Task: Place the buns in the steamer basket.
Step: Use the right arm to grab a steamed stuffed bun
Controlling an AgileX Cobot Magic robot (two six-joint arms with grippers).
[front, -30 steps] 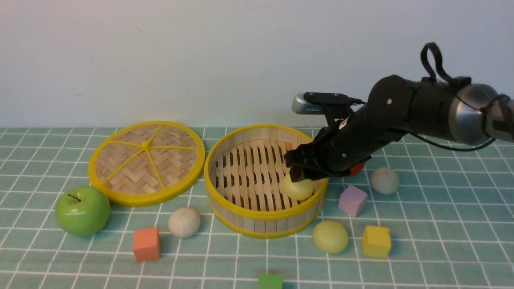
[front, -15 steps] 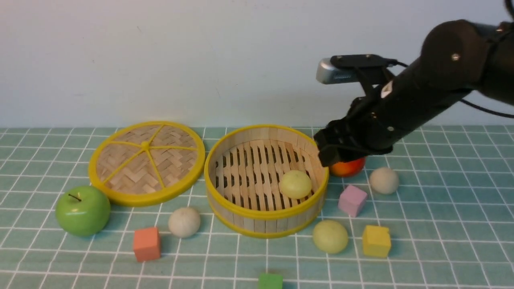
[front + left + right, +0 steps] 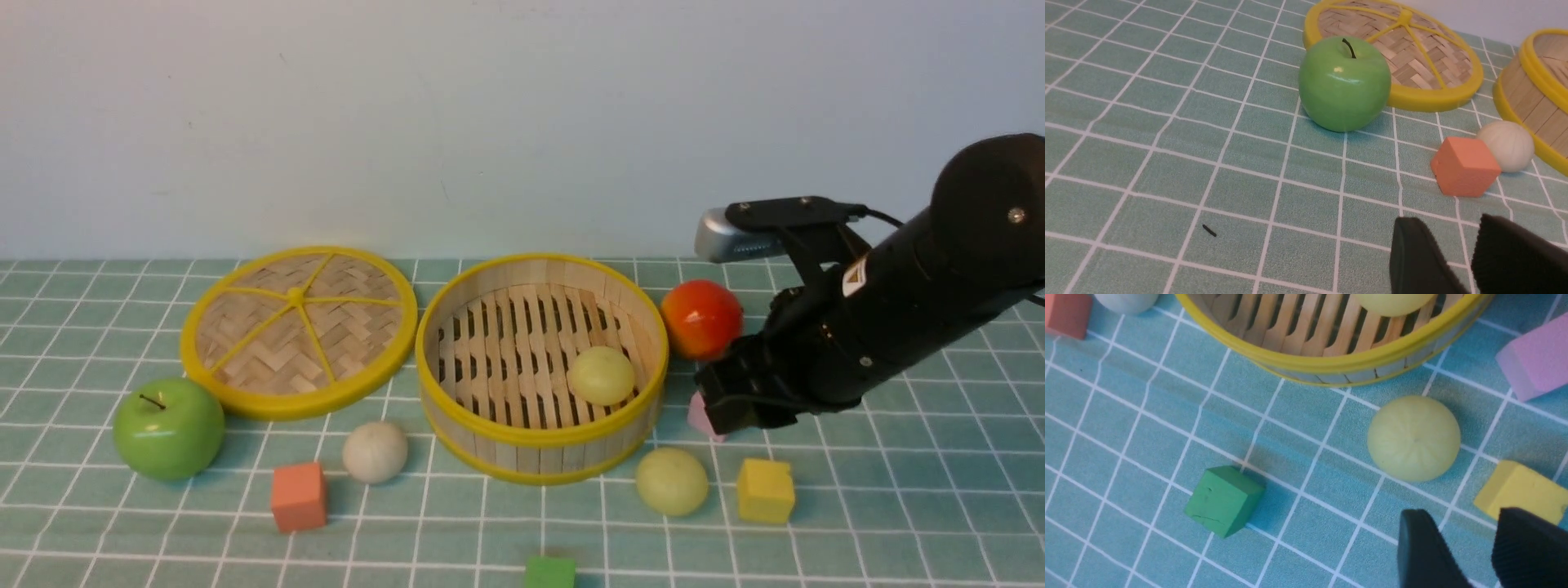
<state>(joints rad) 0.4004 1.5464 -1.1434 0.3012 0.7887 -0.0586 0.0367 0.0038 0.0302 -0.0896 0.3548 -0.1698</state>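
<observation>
The steamer basket [image 3: 535,459] stands mid-table with one yellow-green bun [image 3: 602,375] on its slatted floor. A second yellow-green bun [image 3: 671,481] lies on the table right in front of the basket, also in the right wrist view [image 3: 1414,437]. A beige bun [image 3: 375,452] lies left in front of the basket, also in the left wrist view [image 3: 1506,145]. The other beige bun is hidden behind my right arm. My right gripper [image 3: 729,412] is open and empty, just right of the basket and above the loose yellow-green bun [image 3: 1461,522]. My left gripper [image 3: 1449,228] is open and empty, out of the front view.
The woven lid [image 3: 298,331] lies left of the basket, with a green apple [image 3: 168,427] in front of it. A red-orange fruit [image 3: 700,318] sits right of the basket. Orange [image 3: 298,496], green [image 3: 549,572], yellow [image 3: 765,490] and pink [image 3: 696,412] cubes are scattered in front.
My right gripper let go of the yellow-green bun in the basket, rose, then swung right and down beside the basket. It now covers the right beige bun and uncovers the red-orange fruit.
</observation>
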